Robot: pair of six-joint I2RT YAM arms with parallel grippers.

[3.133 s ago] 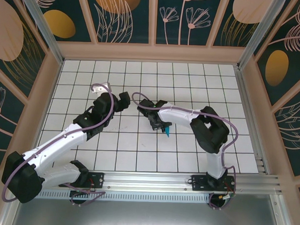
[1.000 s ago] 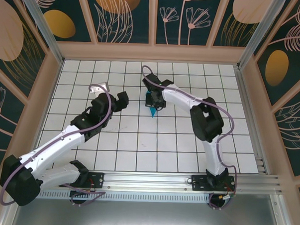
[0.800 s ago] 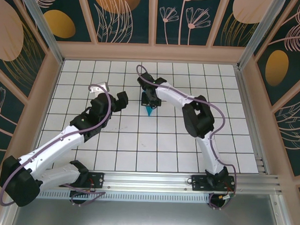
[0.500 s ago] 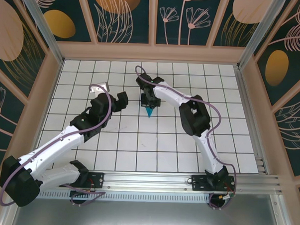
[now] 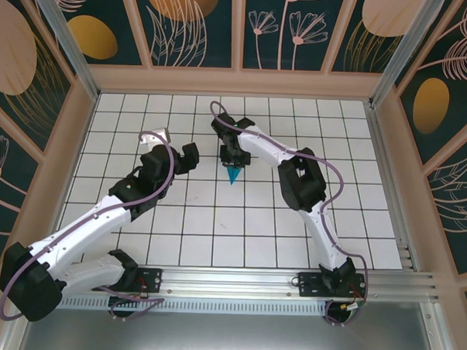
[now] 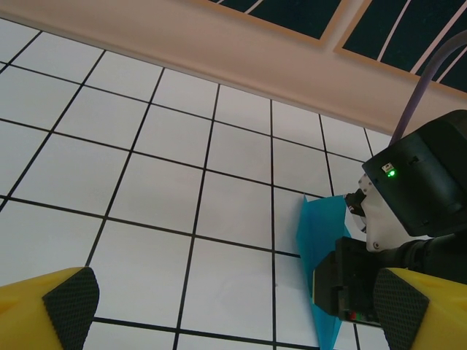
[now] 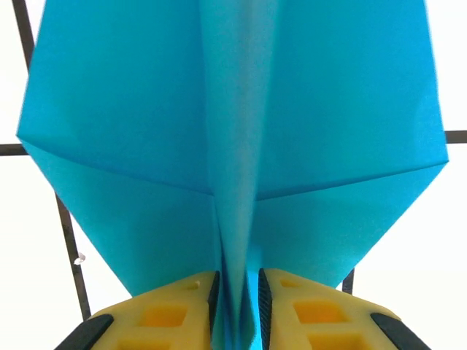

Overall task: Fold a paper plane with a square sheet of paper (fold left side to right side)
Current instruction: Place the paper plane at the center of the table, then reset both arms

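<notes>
The paper plane [image 5: 233, 175] is a narrow teal dart resting on the white grid table, its nose toward the near side. In the right wrist view its wings [image 7: 233, 109] spread flat and its centre ridge runs down between my right gripper's [image 7: 237, 292] yellow fingers [image 7: 168, 317]. Those pads stand slightly apart, open, with a thin gap beside the ridge. My right gripper [image 5: 232, 159] hangs directly over the plane's tail. The left gripper [image 5: 189, 157] is wide open and empty, about one tile left of the plane [image 6: 317, 233].
The wooden wall [image 5: 237, 82] runs along the far edge, two tiles beyond the plane. The right arm's black wrist [image 6: 416, 189] stands close to the left gripper's right finger [image 6: 416, 306]. White tiles [image 5: 216, 221] lie bare in front of the plane.
The right gripper carried the plane from mid-table toward the far side, shifted it slightly left, and its pads have now parted a little around the ridge. The left arm stayed still.
</notes>
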